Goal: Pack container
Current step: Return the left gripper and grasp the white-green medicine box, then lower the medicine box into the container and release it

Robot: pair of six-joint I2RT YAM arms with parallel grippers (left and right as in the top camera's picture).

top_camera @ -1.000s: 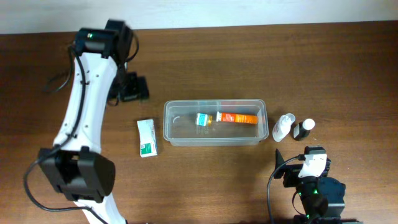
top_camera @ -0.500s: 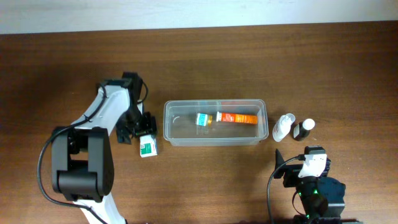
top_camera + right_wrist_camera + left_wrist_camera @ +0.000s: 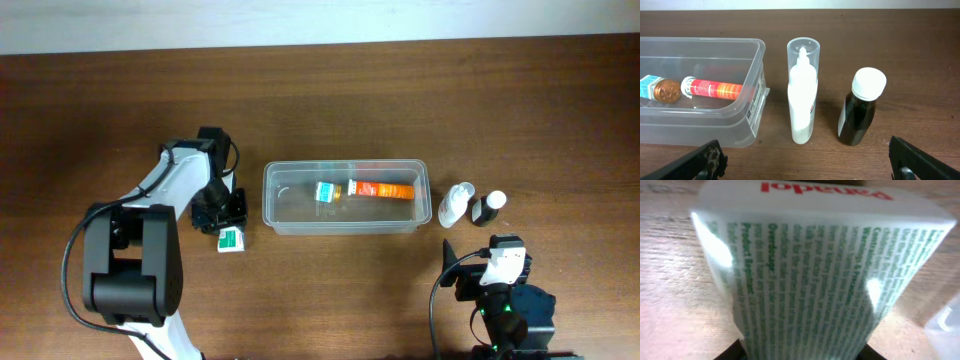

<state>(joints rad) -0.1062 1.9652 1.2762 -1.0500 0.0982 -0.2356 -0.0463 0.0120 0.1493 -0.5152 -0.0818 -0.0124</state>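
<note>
An orange tube (image 3: 382, 189) lies inside the clear plastic rectangular container (image 3: 345, 227). The left fingers (image 3: 212, 214) straddle the white-green carton (image 3: 232, 239) beside it, grip unclear. The white spray bottle (image 3: 802, 100) and dark bottle (image 3: 857, 117) wait outside, right fingers (image 3: 707, 162) spread.

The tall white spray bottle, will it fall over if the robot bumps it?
Probably: the spray bottle stands upright, tall and narrow, so a nudge up high could tip it. Lying down, its round body would likely roll.
</note>
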